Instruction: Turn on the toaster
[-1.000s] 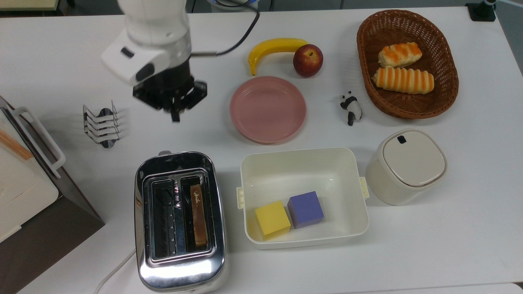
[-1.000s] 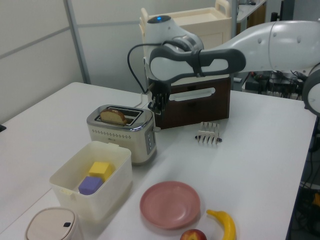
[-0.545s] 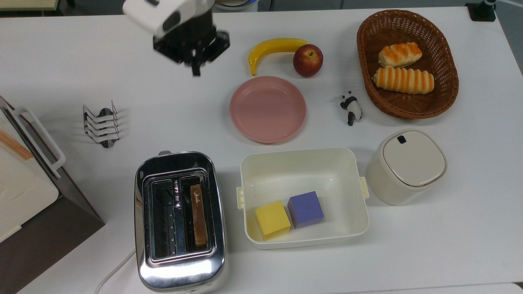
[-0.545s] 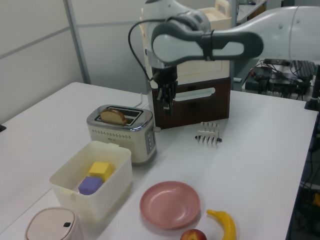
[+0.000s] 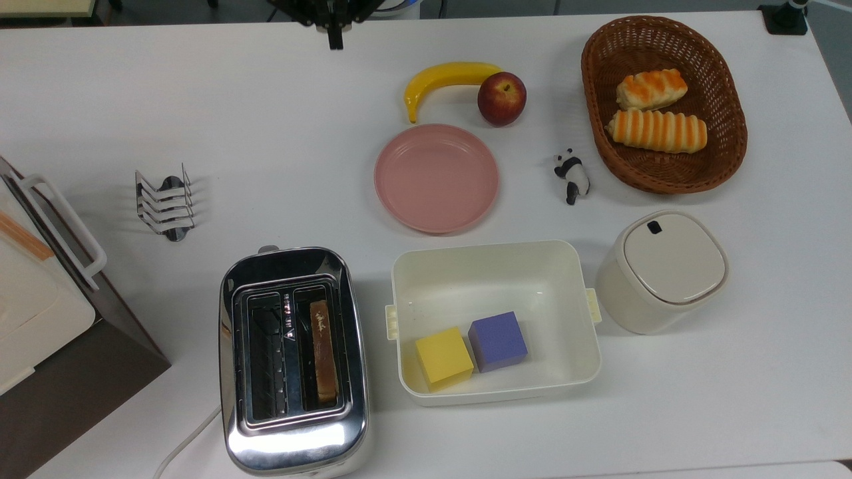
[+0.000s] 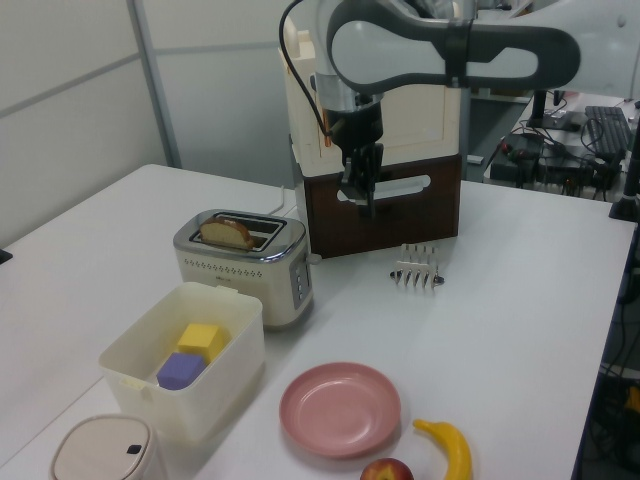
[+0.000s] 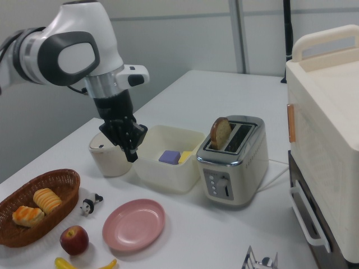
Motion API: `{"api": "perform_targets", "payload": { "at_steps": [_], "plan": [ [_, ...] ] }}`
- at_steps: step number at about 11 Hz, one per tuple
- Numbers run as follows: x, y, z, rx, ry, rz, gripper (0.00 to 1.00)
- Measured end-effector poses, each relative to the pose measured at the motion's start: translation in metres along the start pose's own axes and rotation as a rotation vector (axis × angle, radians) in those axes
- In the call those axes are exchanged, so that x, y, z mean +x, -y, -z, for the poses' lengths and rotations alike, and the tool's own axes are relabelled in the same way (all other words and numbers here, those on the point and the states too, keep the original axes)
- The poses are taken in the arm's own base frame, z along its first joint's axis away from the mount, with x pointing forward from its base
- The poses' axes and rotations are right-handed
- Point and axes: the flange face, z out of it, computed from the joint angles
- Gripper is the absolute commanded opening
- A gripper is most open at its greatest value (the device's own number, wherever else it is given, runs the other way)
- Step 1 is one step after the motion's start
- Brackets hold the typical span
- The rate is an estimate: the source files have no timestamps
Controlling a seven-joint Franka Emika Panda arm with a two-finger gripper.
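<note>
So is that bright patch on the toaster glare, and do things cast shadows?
Top view: glare whitens the toaster's chrome near end; the rack and panda cast soft, faint shadows. Right view: the toaster's front looks evenly lit.

The black two-finger gripper (image 5: 331,26) is cut by the top view's upper edge, and the white-and-brown boxy appliance (image 5: 40,313) by the top view's left edge.
</note>
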Motion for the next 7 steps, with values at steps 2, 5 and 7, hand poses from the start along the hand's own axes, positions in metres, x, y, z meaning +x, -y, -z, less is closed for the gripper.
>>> {"api": "perform_targets", "payload": {
  "at_steps": [2,5,7],
  "plan": [
    [-0.0071,0.0007,0.0044,-0.002,-0.004,-0.015,1.0],
    [-0.008,-0.001,0.0026,-0.002,0.0,-0.025,1.0],
    [-0.0082,-0.0025,0.0025,-0.003,0.0,-0.054,1.0]
  ]
}}
